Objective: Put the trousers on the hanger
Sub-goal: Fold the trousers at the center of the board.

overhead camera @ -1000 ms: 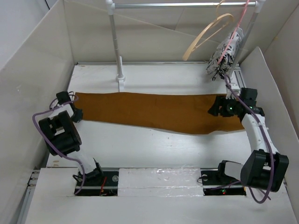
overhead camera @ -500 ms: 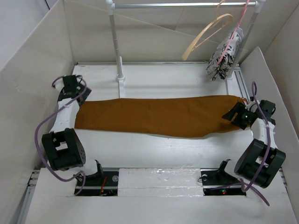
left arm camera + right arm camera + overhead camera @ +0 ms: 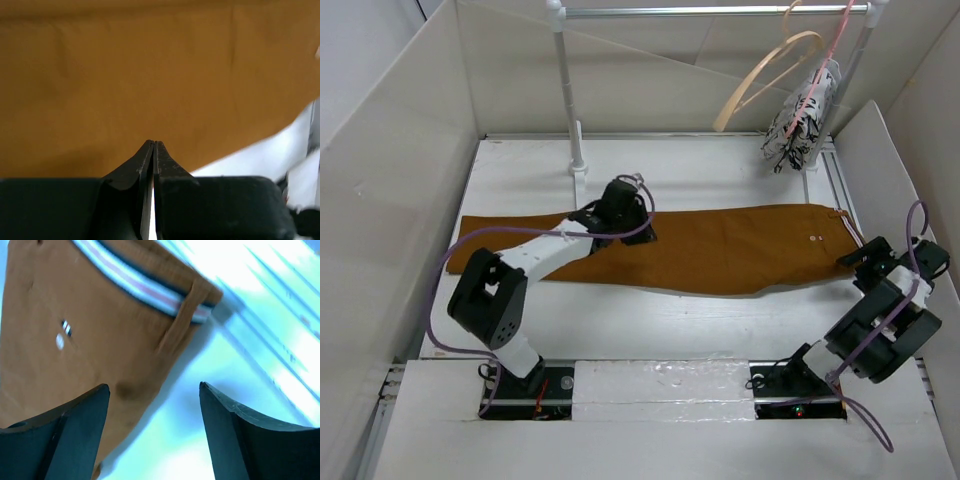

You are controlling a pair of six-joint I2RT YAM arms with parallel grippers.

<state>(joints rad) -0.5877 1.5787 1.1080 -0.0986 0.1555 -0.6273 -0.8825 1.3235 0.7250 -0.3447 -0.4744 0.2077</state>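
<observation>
The rust-brown trousers (image 3: 720, 245) lie flat across the table, legs to the left and waistband to the right. My left gripper (image 3: 632, 222) hovers over the legs near their middle. In the left wrist view it (image 3: 153, 143) is shut with nothing between the jaws, and brown fabric (image 3: 150, 75) lies beyond the tips. My right gripper (image 3: 856, 258) is open and empty just right of the waistband. In the right wrist view it (image 3: 152, 387) faces the striped trim (image 3: 145, 287). The tan wooden hanger (image 3: 765, 72) hangs on the rail at the back right.
A black-and-white patterned cloth (image 3: 800, 125) hangs on a pink hanger (image 3: 840, 35) beside the wooden one. The rail's left post (image 3: 570, 110) stands behind the trousers. White walls (image 3: 390, 180) close in the table on both sides.
My left arm swung from the leg end to over the middle of the legs. My right gripper drew back to the right, off the waistband. The leg end now lies further left.
</observation>
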